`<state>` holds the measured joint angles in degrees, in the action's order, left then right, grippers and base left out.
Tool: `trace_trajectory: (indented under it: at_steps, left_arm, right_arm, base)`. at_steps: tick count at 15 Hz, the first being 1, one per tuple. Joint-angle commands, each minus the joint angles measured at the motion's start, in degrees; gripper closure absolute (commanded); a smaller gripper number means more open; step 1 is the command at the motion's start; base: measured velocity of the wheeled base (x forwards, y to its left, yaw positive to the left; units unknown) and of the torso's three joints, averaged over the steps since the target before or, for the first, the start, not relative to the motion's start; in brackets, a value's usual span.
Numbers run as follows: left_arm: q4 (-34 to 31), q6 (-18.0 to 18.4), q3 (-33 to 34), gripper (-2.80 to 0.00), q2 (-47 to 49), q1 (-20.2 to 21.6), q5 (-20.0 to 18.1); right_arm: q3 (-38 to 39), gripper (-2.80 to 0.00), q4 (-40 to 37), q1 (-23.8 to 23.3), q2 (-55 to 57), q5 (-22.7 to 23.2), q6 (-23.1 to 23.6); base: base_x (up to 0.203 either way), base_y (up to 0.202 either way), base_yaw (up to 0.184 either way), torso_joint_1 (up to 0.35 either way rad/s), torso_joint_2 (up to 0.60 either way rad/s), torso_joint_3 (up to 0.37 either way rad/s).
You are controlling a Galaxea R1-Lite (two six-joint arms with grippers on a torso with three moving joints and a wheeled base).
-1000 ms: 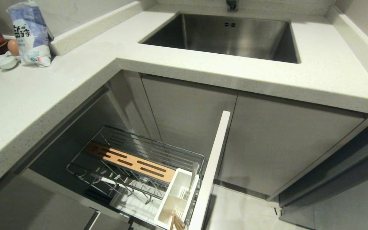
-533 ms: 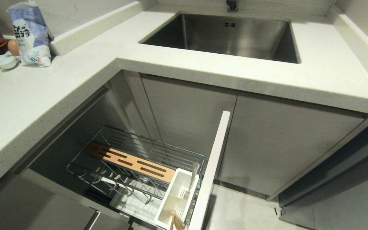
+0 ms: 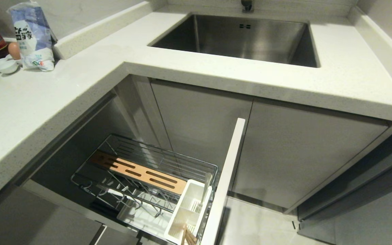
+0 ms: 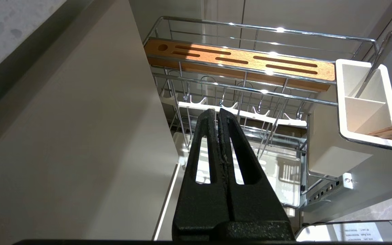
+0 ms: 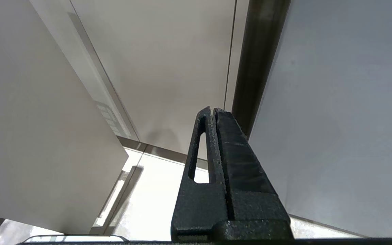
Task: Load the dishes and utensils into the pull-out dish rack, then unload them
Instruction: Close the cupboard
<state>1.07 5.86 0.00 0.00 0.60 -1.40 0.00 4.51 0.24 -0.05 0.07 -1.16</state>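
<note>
Nothing has shifted over the last second: your pull-out dish rack [image 3: 141,177] stays open at 6 o'clock, chopsticks [image 3: 189,236] and spoon [image 3: 207,185] in its caddy [image 3: 185,212]. Left hand [image 4: 216,114] and right hand [image 5: 213,110] are closed, empty. Unloading looks unfinished.

Across the head views nothing has shifted: the chrome wire pull-out dish rack [image 3: 148,183] stands pulled out just as far, and the light wooden chopsticks [image 3: 189,236] and long-handled silver metal spoon [image 3: 207,187] lean in its white plastic utensil caddy [image 3: 187,211] at the same angles.
</note>
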Motion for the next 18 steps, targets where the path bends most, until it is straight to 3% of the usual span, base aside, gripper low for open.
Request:
trace_trajectory:
  at_steps: [1,18]
  left_arm:
    - [-0.09,-1.79,0.54,0.00,0.00,0.02,-0.08]
    - [-0.11,-1.65,0.54,0.00,0.00,0.02,0.00]
  right_arm:
    - [1.49,0.00,0.06,0.02,-0.04,0.01,-0.06]
    - [1.49,0.00,0.06,0.02,-0.04,0.01,-0.07]
  base:
    - [0.000,0.000,0.000,0.002,0.00,0.041]
    - [0.000,0.000,0.000,0.003,0.00,0.192]
